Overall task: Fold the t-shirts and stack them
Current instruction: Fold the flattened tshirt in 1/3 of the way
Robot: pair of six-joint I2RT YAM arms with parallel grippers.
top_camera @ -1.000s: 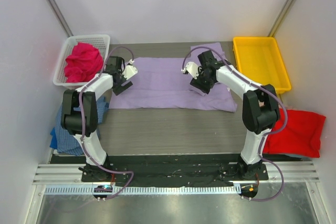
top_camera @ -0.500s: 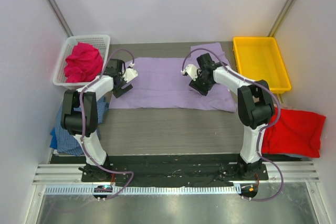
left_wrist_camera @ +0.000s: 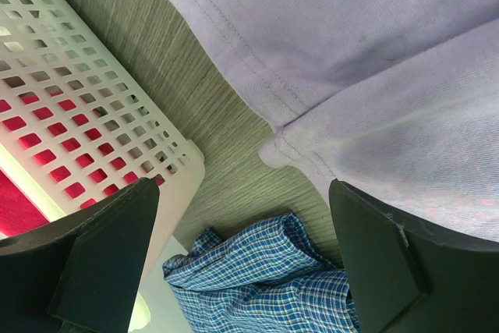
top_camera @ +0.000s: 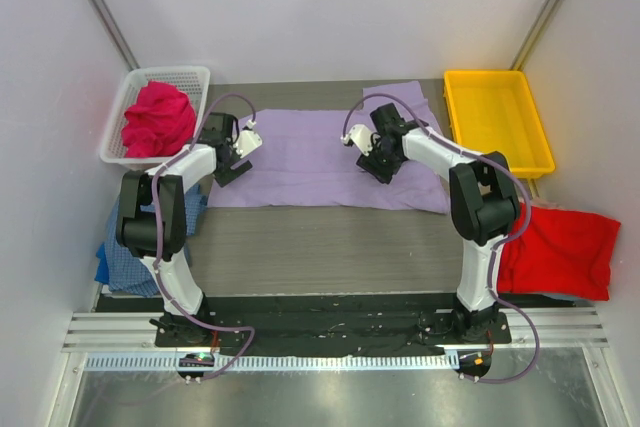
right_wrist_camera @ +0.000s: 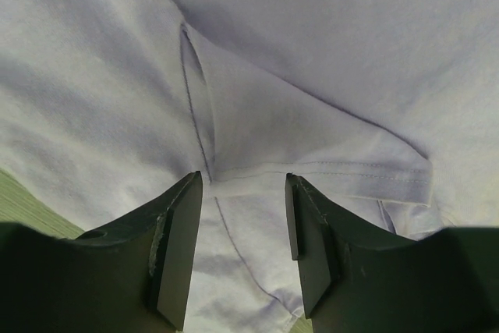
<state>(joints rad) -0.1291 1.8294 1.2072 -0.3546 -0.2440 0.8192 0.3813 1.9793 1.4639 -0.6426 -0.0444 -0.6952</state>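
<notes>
A large lavender t-shirt (top_camera: 310, 162) lies spread flat across the table. My left gripper (top_camera: 232, 161) hangs open at its left end, jaws wide, just past the shirt's hemmed corner (left_wrist_camera: 374, 76) and holding nothing (left_wrist_camera: 242, 263). My right gripper (top_camera: 381, 163) hovers low over the shirt's right part. Its jaws (right_wrist_camera: 242, 224) stand partly open astride a sleeve seam (right_wrist_camera: 312, 173), not pinching cloth. A magenta-pink t-shirt (top_camera: 158, 117) is bunched in the basket. A red t-shirt (top_camera: 562, 252) lies at the right. A blue checked t-shirt (top_camera: 108, 259) (left_wrist_camera: 265, 286) hangs off the table's left edge.
The white mesh basket (top_camera: 180, 73) (left_wrist_camera: 70, 115) stands at the back left, close beside my left gripper. A yellow tray (top_camera: 485, 75) sits at the back right. Bare wood-grain table (top_camera: 330, 247) runs in front of the lavender shirt.
My right gripper has moved down and a little left over the lavender shirt, its jaws narrowing slightly. The left gripper has stayed where it was, still open.
</notes>
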